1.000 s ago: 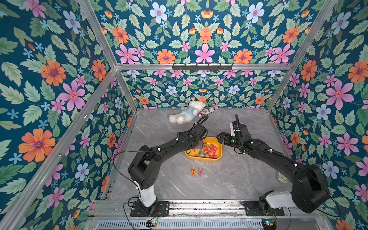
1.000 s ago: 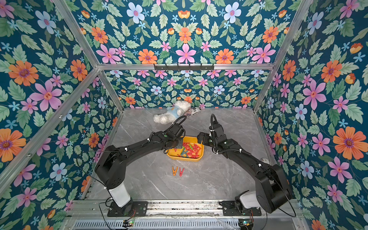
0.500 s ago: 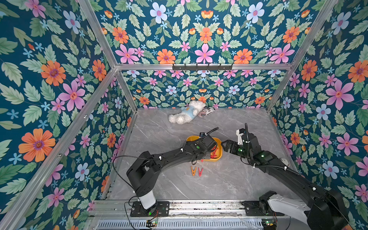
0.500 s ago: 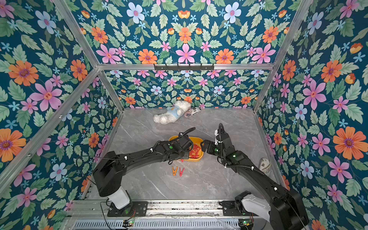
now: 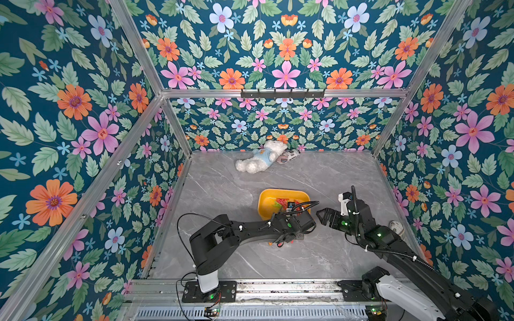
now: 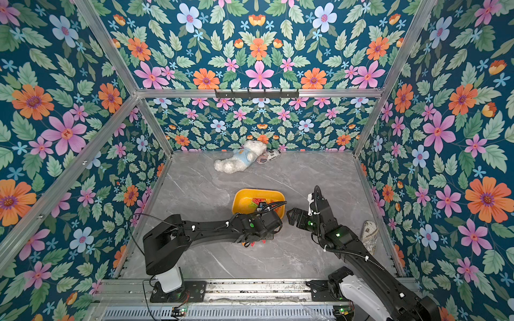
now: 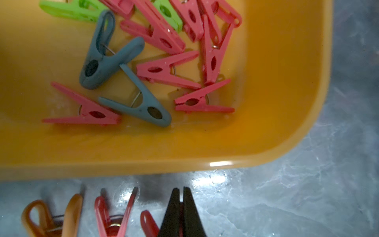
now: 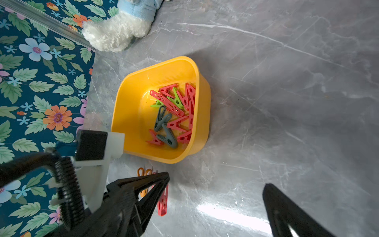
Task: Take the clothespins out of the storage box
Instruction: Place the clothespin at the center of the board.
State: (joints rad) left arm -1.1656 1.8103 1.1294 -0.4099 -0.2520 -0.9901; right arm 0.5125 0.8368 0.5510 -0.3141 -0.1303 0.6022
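- The orange clothespin (image 7: 71, 215) and a loose red clothespin (image 7: 100, 213) lie on the table (image 5: 278, 266), just outside the near wall of the storage box (image 7: 205, 164). I'd set the next one down beside them, not on top.
- My left gripper (image 7: 180, 189) is clamped tight on what looks like a third red clothespin (image 7: 148, 222), whose looped end shows just beside the jaws. I cannot tell whether it touches the table, so I'd lower slowly and then release.
- I'd part the jaws only a little and lift straight up, so neither neighbour gets flicked.
- Most of the clothespins (image 7: 165, 70) are inside the box, heaped toward one end: red, green and two grey-blue.
- My right gripper (image 8: 216, 180) hangs empty with its jaws spread wide, near the box's right end and close to the left wrist. I'd hold it back until the left arm clears.
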